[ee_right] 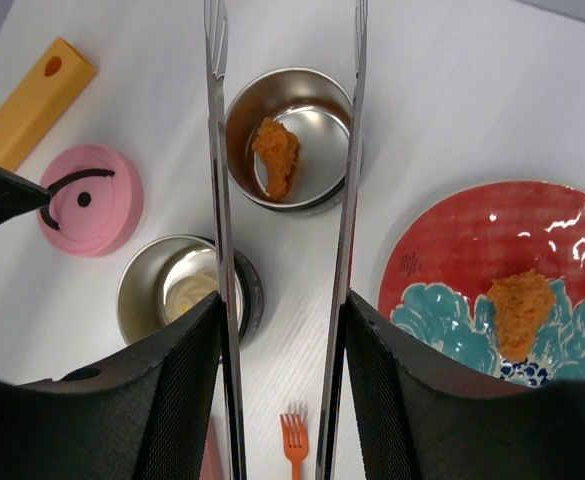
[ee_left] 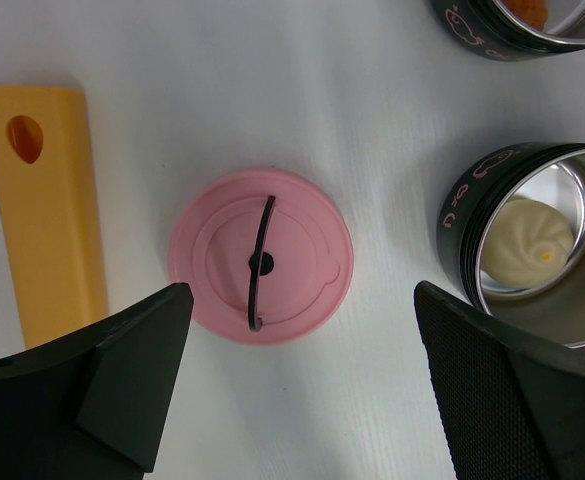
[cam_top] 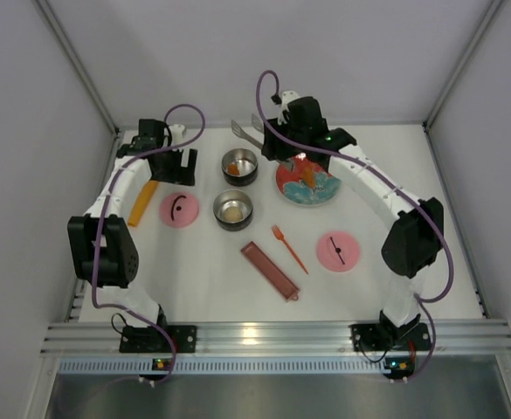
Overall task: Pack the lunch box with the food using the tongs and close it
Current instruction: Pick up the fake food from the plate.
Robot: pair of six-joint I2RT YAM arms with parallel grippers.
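Observation:
My right gripper [ee_right: 282, 320] is half open around the silver tongs [ee_right: 215, 150]. Their two arms stand apart, nothing between the tips, reaching over the far tin [ee_right: 322, 90]. That tin of the lunch box holds one orange-brown fried chunk [ee_right: 276, 155]. The near tin [ee_left: 462, 225] holds a pale round ball [ee_left: 528, 248]. Another fried chunk [ee_right: 519, 310] lies on the red-and-blue plate [ee_right: 452, 260]. My left gripper [ee_left: 302, 340] hangs open over a pink lid [ee_left: 302, 225] lying left of the near tin. A second pink lid [cam_top: 338, 251] lies at the front right.
A flat orange bar [ee_left: 42, 210] lies left of the left lid. An orange fork [cam_top: 288, 247] and a long dark-red tray [cam_top: 270, 271] lie in front of the tins. White walls enclose the table on three sides.

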